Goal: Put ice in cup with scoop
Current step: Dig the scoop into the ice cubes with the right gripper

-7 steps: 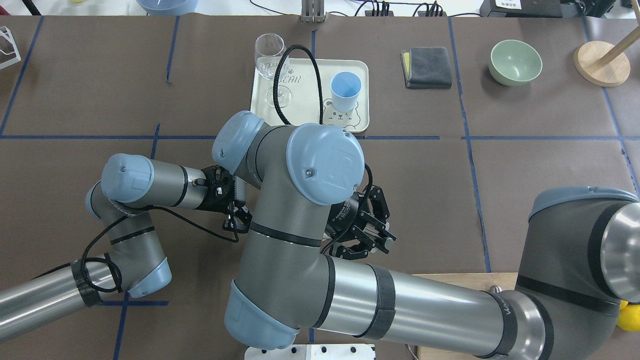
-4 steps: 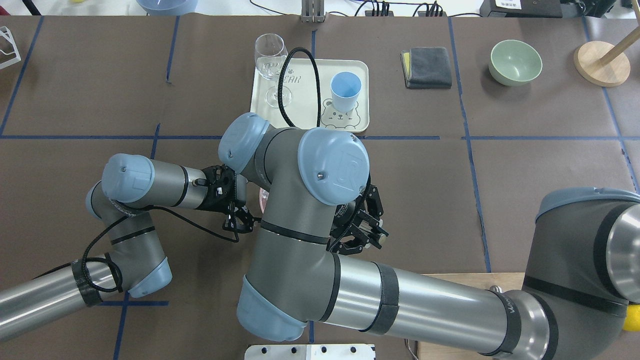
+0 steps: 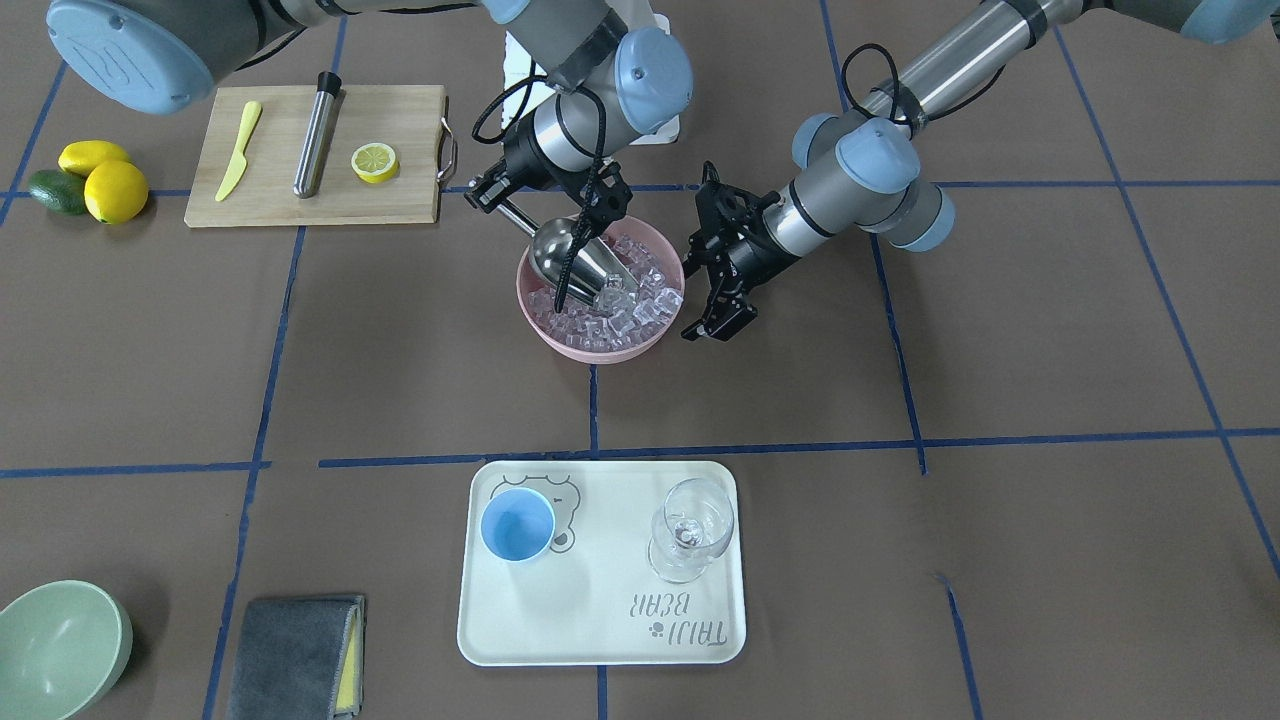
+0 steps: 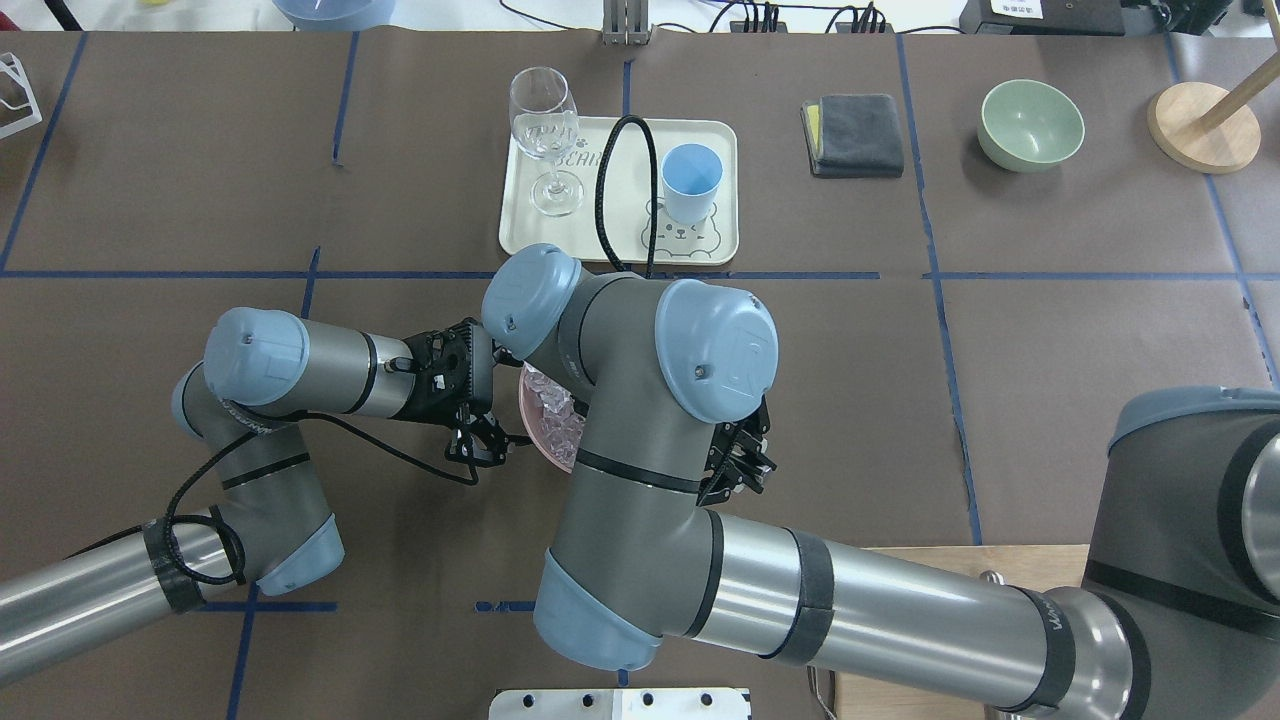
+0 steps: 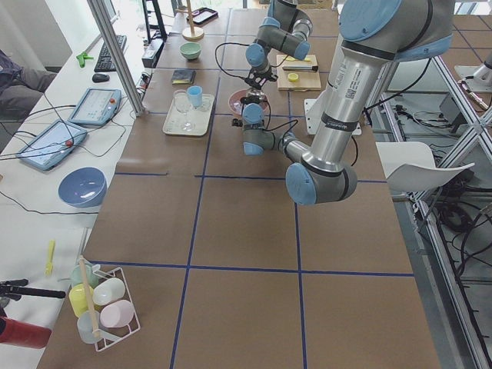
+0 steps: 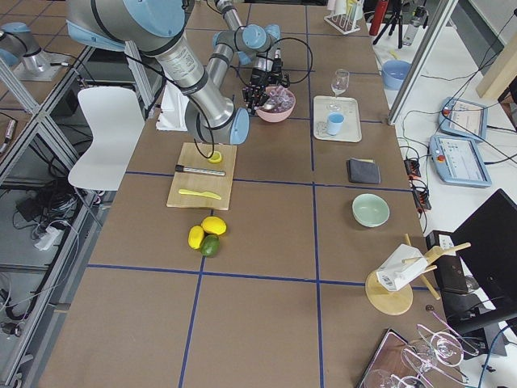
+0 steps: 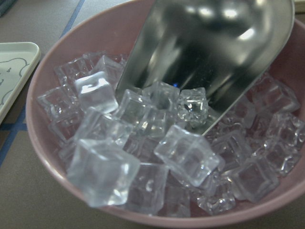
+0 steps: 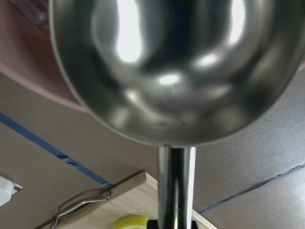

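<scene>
The scoop is pinched by its handle in the right gripper, with the blade tip set into the ice in the pink bowl. That's seen properly from the front and the left wrist. Overhead, it's hidden under the right arm. The left gripper is held spread just beside the bowl. The cup is parked well apart from the bowl.
</scene>
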